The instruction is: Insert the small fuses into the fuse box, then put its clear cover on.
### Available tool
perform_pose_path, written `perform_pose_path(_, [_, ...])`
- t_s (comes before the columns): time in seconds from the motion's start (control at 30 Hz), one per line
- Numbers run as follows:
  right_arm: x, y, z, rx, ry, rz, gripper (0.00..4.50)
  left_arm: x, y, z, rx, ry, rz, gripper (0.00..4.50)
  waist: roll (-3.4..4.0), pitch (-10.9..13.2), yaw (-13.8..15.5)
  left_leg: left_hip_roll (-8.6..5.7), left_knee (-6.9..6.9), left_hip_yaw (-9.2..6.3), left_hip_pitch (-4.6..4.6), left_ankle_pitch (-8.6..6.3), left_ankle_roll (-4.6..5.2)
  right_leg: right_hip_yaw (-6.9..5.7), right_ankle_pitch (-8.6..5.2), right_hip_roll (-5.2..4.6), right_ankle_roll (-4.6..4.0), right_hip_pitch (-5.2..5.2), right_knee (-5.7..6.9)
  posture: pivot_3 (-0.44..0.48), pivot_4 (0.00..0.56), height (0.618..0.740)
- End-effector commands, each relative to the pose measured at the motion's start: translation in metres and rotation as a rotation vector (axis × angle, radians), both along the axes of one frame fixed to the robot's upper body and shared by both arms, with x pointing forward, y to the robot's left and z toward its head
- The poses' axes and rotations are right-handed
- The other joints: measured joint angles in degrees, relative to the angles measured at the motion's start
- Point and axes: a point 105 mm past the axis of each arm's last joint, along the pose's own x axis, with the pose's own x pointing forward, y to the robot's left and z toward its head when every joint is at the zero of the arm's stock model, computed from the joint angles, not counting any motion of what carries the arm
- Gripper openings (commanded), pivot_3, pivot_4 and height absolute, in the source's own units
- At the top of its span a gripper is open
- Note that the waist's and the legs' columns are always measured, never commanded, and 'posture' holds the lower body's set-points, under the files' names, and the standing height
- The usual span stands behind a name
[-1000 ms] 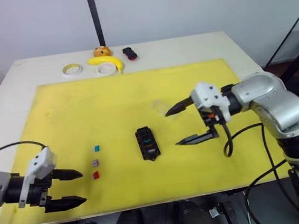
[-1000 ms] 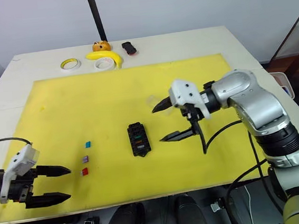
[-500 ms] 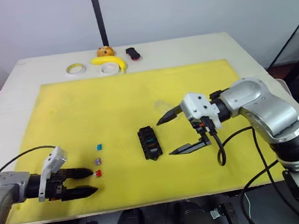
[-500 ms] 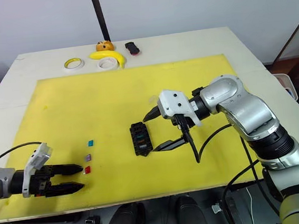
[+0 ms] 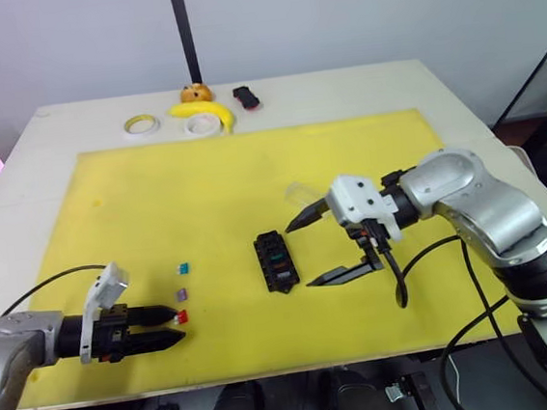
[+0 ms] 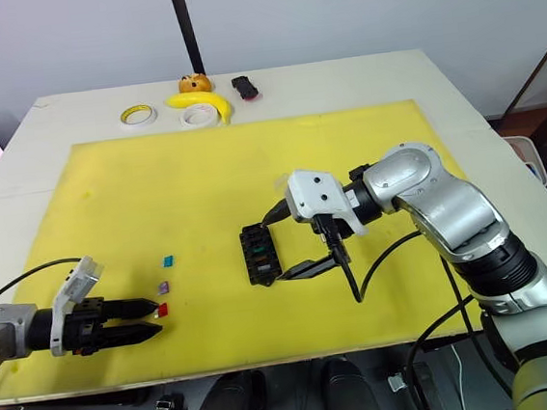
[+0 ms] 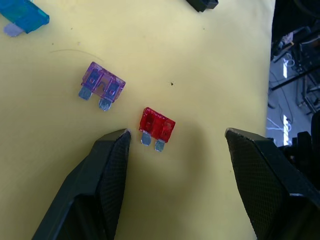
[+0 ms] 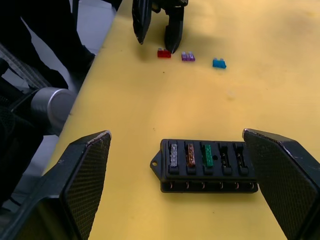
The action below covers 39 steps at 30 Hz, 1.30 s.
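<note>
Left gripper is lying low over the yellow mat, jaws spread, straddling the red fuse without touching it. The red fuse is lying flat on the mat between the two fingertips. Purple fuse is sitting just beside it, and the blue fuse a bit farther along the same line; all three are lying loose on the mat, left of the fuse box.

Fuse box is resting flat near mid-mat, with grey, amber and teal fuses sitting in neighbouring slots and the other slots in that row looking empty.

Right gripper is hovering just right of the box, jaws spread wide, holding nothing. In the right wrist view its fingers are framing the box from both ends, not touching.

Clear cover is lying on the mat just behind the right gripper, faint.

Two tape rolls, a banana and a small black-and-red object are sitting at the desk's far edge.
</note>
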Motion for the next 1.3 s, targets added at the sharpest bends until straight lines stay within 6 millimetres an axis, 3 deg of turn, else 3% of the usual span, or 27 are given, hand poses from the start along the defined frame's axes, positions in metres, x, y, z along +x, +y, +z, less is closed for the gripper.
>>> perform_pose_path(0.03, [-0.001,0.003,0.007,0.014,-0.040,0.010,4.50,-0.006,-0.010,0.002,-0.015,0.004,-0.067,3.20,0.00,0.0,0.0,0.00,0.00,0.00,0.00,0.00,0.00,0.00,0.00,0.00,0.00,0.00,0.00,0.000,0.150,0.740])
perform_pose_path(0.2, [-0.001,0.004,0.006,0.014,-0.039,0.009,4.50,-0.004,-0.011,-0.001,-0.011,0.002,-0.062,3.20,0.00,0.0,-0.1,0.00,0.00,0.00,0.00,0.00,0.00,0.00,0.00,0.00,0.00,0.00,0.00,0.000,0.150,0.740])
perform_pose_path(0.23, [-0.001,0.004,0.006,0.013,-0.039,0.008,4.50,-0.003,-0.010,-0.003,-0.007,0.002,-0.058,2.68,0.00,0.0,-0.1,0.00,0.00,0.00,0.00,0.00,0.00,0.00,0.00,0.00,0.00,0.00,0.00,0.000,0.150,0.740])
perform_pose_path(0.3, [-0.001,0.004,0.004,0.010,-0.039,0.005,4.50,-0.002,-0.009,-0.005,-0.004,0.003,-0.046,2.37,0.00,0.0,-0.1,0.00,0.00,0.00,0.00,0.00,0.00,0.00,0.00,0.00,0.00,0.00,0.00,0.000,0.150,0.740])
perform_pose_path(0.43, [0.000,0.003,0.004,0.006,-0.040,0.003,4.50,-0.002,-0.006,-0.007,-0.004,0.011,-0.033,0.21,0.00,0.0,-0.4,0.01,0.00,0.00,0.00,0.00,0.00,0.00,0.00,0.01,0.00,-0.01,0.00,0.000,0.150,0.740])
perform_pose_path(0.47, [0.000,0.003,0.003,0.006,-0.040,0.003,4.50,-0.003,-0.005,-0.007,-0.002,0.016,-0.030,0.03,0.00,0.0,-0.4,0.02,0.00,0.00,0.00,0.00,0.00,0.00,0.00,0.02,0.00,-0.01,0.00,0.000,0.150,0.740])
perform_pose_path(0.97, [0.000,0.004,-0.001,-0.003,-0.045,0.005,4.50,-0.004,0.011,-0.004,0.020,0.014,0.033,0.03,0.00,0.0,-1.4,0.07,-0.02,-0.04,0.01,0.00,0.00,-0.03,0.00,0.04,0.00,-0.03,0.02,0.000,0.150,0.740])
perform_pose_path(1.3, [-0.001,0.005,-0.002,0.002,-0.045,0.010,4.50,-0.020,0.033,-0.013,0.068,0.051,0.112,0.03,0.00,0.0,-1.6,0.12,-0.09,-0.04,0.01,-0.01,0.00,-0.02,-0.01,0.02,-0.03,-0.09,0.03,0.000,0.150,0.740])
